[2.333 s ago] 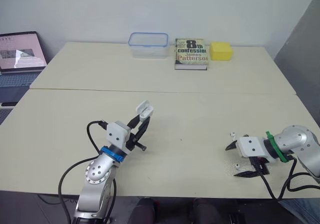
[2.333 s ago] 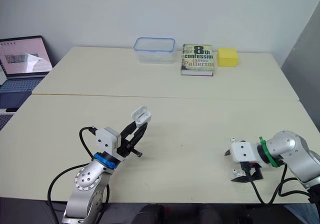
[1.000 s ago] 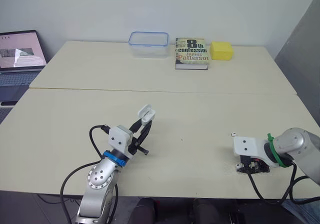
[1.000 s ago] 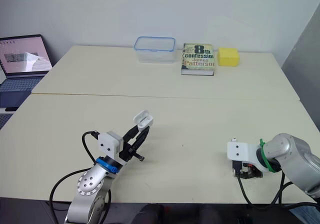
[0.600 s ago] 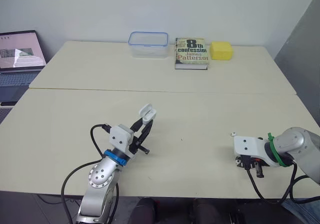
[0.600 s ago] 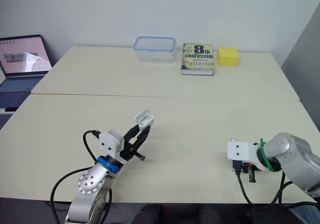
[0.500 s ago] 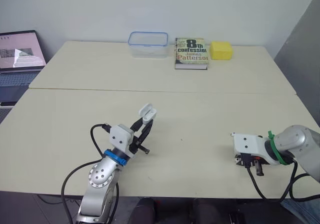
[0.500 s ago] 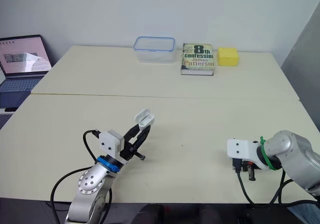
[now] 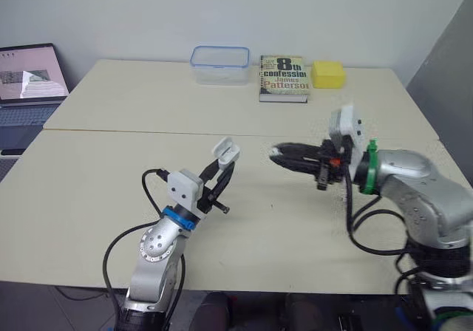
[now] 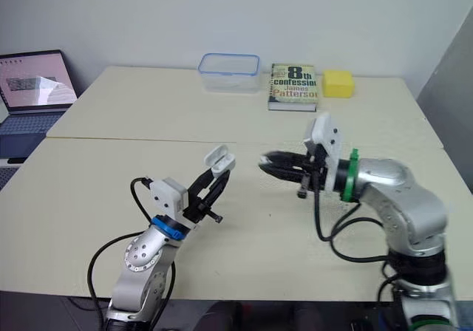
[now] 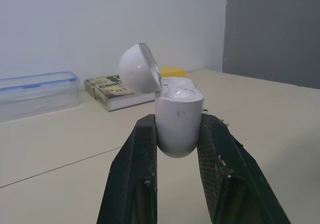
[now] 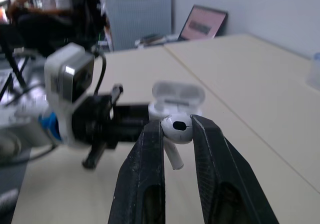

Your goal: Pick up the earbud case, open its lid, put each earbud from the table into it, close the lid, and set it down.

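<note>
One earbud case point(image 9: 225, 152), white, lid flipped up and back, pinched by its lower body between the two black fingers of the left gripper point(image 9: 222, 167) and held upright, clear above the table point(image 9: 89, 198). Contents of the case: cannot tell.

One earbud point(image 12: 177, 129), stem pointing down, clamped at the head between the nearly closed fingers of the right gripper point(image 9: 277, 154). Up in the air too, just beside the open case and a little higher than it, not touching. Only open air between earbud and case.

Further out, lined up along the far side of the table: one clear container with a blue rim point(image 9: 219, 65), one book point(image 9: 282, 78) lying flat beside it, one yellow block point(image 9: 327, 74) next to the book. One open laptop point(image 9: 28, 72) off past the table's left edge. One seated person point(image 12: 27, 4) well behind, seen from the right wrist.
</note>
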Motion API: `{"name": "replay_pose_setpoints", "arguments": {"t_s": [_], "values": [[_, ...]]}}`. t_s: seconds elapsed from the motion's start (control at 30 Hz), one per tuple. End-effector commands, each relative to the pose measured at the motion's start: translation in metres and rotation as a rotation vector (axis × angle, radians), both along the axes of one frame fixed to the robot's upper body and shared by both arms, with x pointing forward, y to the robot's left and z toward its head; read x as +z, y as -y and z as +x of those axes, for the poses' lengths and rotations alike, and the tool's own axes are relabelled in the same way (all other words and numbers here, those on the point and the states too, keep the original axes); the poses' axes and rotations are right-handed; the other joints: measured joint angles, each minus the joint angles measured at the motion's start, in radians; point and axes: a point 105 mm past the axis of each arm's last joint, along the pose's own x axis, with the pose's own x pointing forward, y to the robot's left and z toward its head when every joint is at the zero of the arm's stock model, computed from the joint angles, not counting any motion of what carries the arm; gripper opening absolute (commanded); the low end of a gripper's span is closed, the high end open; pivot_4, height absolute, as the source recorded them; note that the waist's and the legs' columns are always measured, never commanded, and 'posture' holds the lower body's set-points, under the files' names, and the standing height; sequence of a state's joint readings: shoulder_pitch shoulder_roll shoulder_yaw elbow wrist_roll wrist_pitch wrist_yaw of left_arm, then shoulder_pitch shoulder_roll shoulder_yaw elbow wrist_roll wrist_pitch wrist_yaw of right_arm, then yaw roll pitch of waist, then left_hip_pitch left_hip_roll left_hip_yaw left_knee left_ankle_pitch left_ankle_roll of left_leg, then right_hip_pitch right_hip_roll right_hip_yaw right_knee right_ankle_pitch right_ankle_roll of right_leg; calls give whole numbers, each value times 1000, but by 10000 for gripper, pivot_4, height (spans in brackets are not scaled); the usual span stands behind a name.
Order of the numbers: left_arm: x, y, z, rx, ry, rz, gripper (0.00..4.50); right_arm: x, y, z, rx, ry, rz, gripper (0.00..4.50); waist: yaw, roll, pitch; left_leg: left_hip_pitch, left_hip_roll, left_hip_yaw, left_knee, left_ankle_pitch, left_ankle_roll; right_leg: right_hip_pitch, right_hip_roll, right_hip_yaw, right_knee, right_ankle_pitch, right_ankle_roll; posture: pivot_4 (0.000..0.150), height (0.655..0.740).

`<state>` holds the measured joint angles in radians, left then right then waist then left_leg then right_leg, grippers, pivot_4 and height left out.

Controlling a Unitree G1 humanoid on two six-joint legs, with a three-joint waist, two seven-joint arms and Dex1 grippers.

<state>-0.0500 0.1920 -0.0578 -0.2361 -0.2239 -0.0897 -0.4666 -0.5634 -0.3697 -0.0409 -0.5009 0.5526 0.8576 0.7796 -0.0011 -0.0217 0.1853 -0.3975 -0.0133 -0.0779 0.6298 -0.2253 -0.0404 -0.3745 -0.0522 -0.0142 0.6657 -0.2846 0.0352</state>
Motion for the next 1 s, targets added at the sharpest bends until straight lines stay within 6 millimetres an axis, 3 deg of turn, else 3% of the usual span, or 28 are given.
{"name": "replay_pose_setpoints", "arguments": {"t_s": [0.03, 0.23, 0.57, 1.0], "values": [[9, 7, 0, -15, 41, -15, 7393, 11, -18, 6, -37, 20, 137, 4173, -1, 0, 0, 0, 0, 0, 0, 0, 0, 0, 0, 0, 0, 0, 0, 1500, 7387], [12, 10, 4, -12, 52, -28, 7393, 4, -36, 11, -79, -16, 247, 4173, 0, 0, 0, -1, -1, 0, 0, 0, 0, -5, -1, 2, 7, 0, 0, 1500, 7387], [15, 14, 6, -14, 60, -42, 7393, -19, -54, 13, -103, -36, 271, 4173, -8, 0, 0, 0, 0, 0, 0, 0, 0, -9, 0, 3, 13, 0, 0, 1500, 7387], [15, 15, 4, -19, 63, -40, 7393, -31, -65, 20, -118, -50, 289, 4173, -8, 0, 0, -1, 0, 0, 0, 0, 0, -10, 0, 4, 13, 0, 0, 1500, 7387]]}}
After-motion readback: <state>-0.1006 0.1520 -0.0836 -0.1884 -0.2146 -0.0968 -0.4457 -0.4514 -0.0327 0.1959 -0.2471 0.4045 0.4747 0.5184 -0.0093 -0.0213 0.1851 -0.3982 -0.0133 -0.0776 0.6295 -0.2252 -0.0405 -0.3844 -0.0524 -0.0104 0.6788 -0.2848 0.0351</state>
